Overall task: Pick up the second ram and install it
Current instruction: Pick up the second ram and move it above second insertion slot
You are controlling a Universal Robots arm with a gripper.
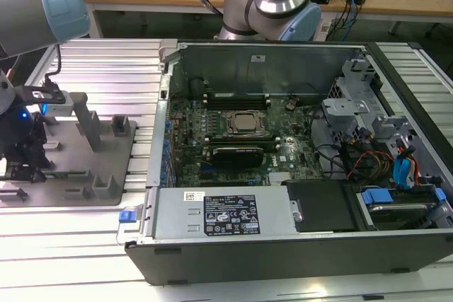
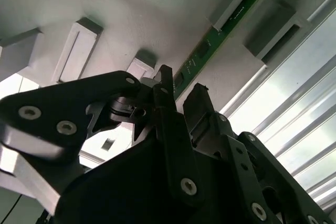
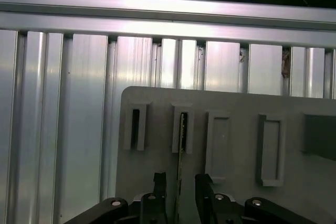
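One ram (image 3: 182, 142) stands on edge in a slot of the grey fixture (image 1: 71, 167), at the exterior view's left. The claw (image 3: 181, 178) is open astride it, not gripping. Likely light, stiff and fragile; best pinched across its flat faces.

the arm (image 1: 25, 8) reaches to the exterior view's far left, its tool (image 3: 180, 182) pointing down, fingers (image 3: 159, 183) spread apart.
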